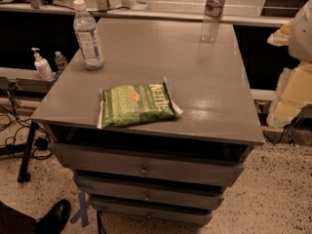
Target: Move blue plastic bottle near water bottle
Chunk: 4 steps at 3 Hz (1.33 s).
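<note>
Camera view: bottle (87, 35); end effector (292, 95) rightward

Green chip bag (136, 105): white brand lettering near its right end reads "KETTLE" (turned sideways to the camera, first letter barely legible). The smaller print on the bag is too fine to read. Blue plastic bottle (87, 35): pale label with lines of print, none legible. Water bottle (212, 13): dark label band, text unreadable. Floor (273, 199): blue tape mark (82, 209) shaped like an "X", lower left. Gripper: partly seen at the right edge of the camera view.
</note>
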Motion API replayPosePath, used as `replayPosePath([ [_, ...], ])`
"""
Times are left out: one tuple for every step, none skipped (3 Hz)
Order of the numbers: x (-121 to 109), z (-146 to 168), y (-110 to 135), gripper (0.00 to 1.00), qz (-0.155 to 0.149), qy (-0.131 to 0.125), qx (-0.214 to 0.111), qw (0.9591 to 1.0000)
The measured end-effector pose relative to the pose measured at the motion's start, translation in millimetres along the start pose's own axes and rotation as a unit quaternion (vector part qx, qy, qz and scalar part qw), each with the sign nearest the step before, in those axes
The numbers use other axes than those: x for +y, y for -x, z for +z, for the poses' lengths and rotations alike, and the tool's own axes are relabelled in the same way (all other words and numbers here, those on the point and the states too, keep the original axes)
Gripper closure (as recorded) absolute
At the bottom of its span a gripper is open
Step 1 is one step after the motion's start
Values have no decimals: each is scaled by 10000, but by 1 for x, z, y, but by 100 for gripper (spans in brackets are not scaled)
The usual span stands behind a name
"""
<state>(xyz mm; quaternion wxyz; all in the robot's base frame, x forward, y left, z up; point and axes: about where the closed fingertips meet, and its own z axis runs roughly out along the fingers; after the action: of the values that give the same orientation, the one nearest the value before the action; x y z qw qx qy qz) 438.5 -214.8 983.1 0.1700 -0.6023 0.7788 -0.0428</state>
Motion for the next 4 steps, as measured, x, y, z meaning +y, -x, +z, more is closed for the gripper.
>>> replayPosePath([
  [-1,0,2,0,-9,-40,-37,10000],
  [-7,17,19,0,-46,-78,-371,9993],
  [-25,51,53,0,143,-58,-1248,9921],
  [-44,83,82,0,586,93,-2121,9754],
])
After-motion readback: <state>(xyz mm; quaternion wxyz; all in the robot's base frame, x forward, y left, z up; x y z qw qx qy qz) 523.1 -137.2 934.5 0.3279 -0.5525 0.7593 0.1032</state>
